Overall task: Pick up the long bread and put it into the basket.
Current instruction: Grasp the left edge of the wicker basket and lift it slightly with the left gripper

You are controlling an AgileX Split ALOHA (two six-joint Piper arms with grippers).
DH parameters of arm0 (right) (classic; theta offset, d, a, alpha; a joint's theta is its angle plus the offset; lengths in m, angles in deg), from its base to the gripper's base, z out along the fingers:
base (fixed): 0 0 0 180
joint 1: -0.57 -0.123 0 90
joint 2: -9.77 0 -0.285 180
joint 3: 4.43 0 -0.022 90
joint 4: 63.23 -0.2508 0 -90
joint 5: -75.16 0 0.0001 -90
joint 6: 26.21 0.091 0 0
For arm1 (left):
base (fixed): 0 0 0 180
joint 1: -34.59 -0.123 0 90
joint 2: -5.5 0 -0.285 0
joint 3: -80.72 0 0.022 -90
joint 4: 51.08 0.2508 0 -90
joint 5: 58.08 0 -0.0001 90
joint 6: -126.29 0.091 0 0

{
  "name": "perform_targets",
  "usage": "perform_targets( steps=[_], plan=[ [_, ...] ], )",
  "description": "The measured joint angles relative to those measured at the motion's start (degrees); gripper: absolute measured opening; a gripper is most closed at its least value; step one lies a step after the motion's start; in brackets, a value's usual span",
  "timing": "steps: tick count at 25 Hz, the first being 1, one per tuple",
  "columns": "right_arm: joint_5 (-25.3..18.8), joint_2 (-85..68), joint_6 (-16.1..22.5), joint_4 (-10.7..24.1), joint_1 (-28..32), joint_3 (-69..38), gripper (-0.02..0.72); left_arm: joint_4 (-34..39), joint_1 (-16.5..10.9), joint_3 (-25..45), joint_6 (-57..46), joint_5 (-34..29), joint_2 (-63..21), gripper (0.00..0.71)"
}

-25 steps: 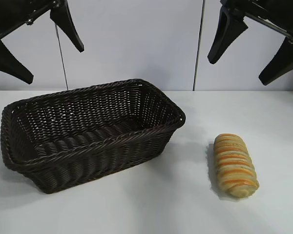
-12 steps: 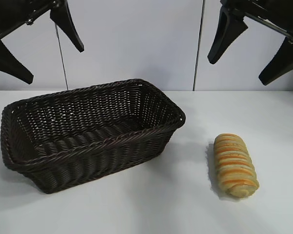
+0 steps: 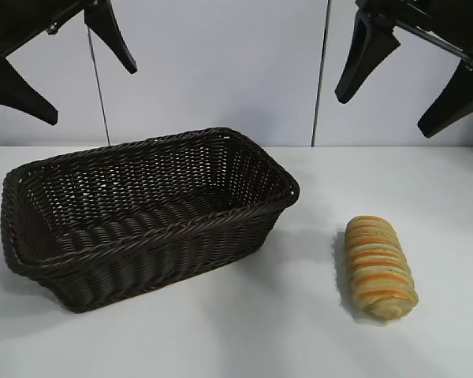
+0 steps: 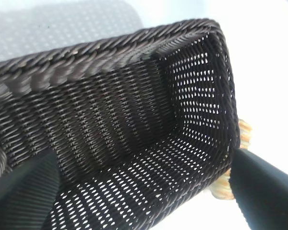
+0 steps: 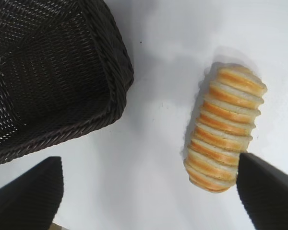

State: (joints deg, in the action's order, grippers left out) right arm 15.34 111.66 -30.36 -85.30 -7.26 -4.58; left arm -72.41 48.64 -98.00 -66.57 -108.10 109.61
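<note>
I see the basket (image 3: 146,216) sitting on the white bench (image 3: 260,331) at the left and centre of the frame, nothing inside it. The long bread (image 3: 380,267) lies on the bench at lower right, well apart from the basket. My left gripper (image 3: 59,59) hangs at upper left, jaws spread wide. My right gripper (image 3: 398,79) hangs at upper right, jaws likewise spread, high above the loaf.

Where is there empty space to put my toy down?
Inside the basket nothing lies. The table is bare between the basket and the long bread, and in front of both. The left claw and right claw hang open, high above.
</note>
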Motion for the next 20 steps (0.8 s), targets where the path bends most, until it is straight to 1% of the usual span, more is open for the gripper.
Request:
perform_targets(
  steps=[3,6,8,11,14,20],
  plan=[
    [0.00,0.00,0.00,0.00,0.00,0.00,0.701,8.42,-0.20,1.33,-4.51,-4.01,0.00,0.695],
    [0.00,0.00,0.00,0.00,0.00,0.00,0.701,13.73,-0.30,5.44,-7.71,-4.57,0.00,0.695],
    [0.00,0.00,0.00,0.00,0.00,0.00,0.701,13.96,-0.30,8.66,-8.26,-2.36,0.00,0.695],
    [0.00,0.00,0.00,0.00,0.00,0.00,0.701,12.35,-0.30,12.33,-8.25,2.90,0.21,0.695],
    [0.12,0.00,0.00,0.00,0.00,0.00,0.701,10.36,-0.30,13.26,-7.19,5.11,2.42,0.695],
    [0.65,0.00,0.00,0.00,0.00,0.00,0.701,9.68,-0.30,13.32,-6.54,7.43,8.13,0.695]
  ],
)
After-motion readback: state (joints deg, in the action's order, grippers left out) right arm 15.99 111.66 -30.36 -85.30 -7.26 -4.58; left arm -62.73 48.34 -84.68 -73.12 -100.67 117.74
